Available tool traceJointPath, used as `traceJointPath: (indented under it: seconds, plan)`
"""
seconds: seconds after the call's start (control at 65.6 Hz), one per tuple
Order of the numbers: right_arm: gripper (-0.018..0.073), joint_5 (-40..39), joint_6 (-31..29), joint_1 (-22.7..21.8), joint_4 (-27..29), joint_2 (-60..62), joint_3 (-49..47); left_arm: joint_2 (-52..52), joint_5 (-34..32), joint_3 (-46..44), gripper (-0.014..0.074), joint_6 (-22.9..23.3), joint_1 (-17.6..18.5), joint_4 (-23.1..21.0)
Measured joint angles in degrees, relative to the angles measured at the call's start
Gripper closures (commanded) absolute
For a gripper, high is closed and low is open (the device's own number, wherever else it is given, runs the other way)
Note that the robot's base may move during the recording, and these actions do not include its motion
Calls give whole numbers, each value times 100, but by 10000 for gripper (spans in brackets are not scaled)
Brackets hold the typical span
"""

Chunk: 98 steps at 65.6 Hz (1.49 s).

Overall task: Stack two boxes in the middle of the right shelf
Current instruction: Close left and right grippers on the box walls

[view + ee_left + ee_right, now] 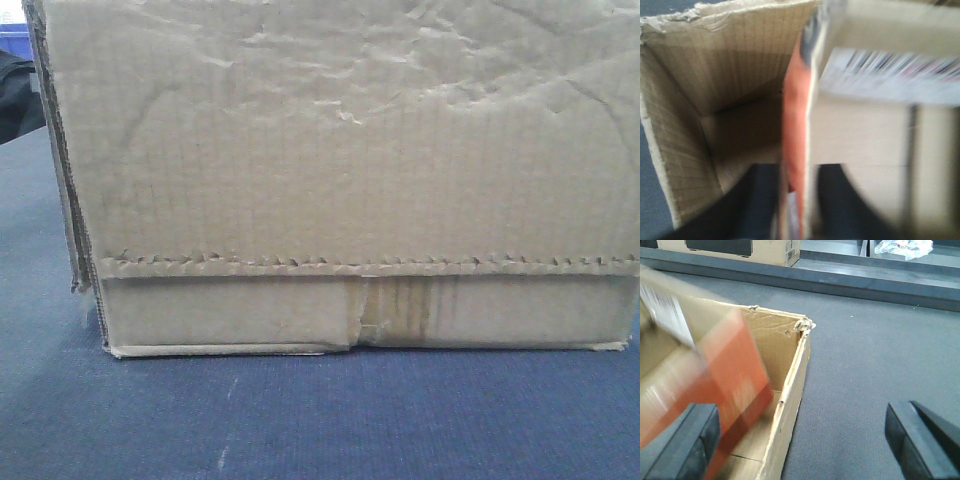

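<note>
The left tool [797, 192] seemingly pinches a blurred orange-sided labelled cardboard box [875, 125] over the open, creased tan corrugated carton [725, 80], short of the far edge of the blue carpeted desk [880, 350] — right tool [800, 415] wide, empty. Pinching one thin wall could let it slip.

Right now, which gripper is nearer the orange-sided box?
Left, it looks. The left gripper straddles an edge of the orange-sided box; the right gripper is open, with the box off to one side of its gap.
</note>
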<state>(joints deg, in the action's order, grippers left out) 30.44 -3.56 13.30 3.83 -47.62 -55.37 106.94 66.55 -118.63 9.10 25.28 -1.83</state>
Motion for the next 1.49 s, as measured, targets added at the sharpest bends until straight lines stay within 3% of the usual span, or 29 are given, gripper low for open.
traceJointPath:
  seconds: [0.046, 0.061, 0.244, 0.381, 0.564, 0.686, 0.884, 1.036, 1.234, 1.493]
  plan:
    - [-10, 0, 0, 0, 0, 0, 0, 0, 0, -64, -20, 0, 0, 0]
    - [-10, 0, 0, 0, 0, 0, 0, 0, 0, -97, -34, 0, 0, 0]
    - [-10, 0, 0, 0, 0, 0, 0, -11, 190, -596, 104, 11, 0, -28]
    - [-10, 49, 0, 0, 0, 0, -10, -180, 327, -1144, 98, 11, 0, 4]
    - [-10, 379, 0, 0, 0, -68, -312, -624, 350, -1474, 99, 11, -28, 587]
    - [-10, 673, 0, 0, 0, -258, -764, -864, 363, -1461, 99, -62, -202, 727]
    - [-10, 1435, 0, 0, 0, -990, -1662, -1271, 375, -609, 99, -244, -595, 726]
    - [-10, 2150, 0, 0, 0, -1668, -2220, -1479, 386, 257, 99, -244, -793, 459]
    - [-10, 2598, 0, 4, 26, -2398, -2411, -1495, 386, 1255, 99, -247, -804, -141]
    - [-10, 2970, 0, 4, 26, -3046, -2411, -1495, 376, 2318, 99, -257, -804, -217]
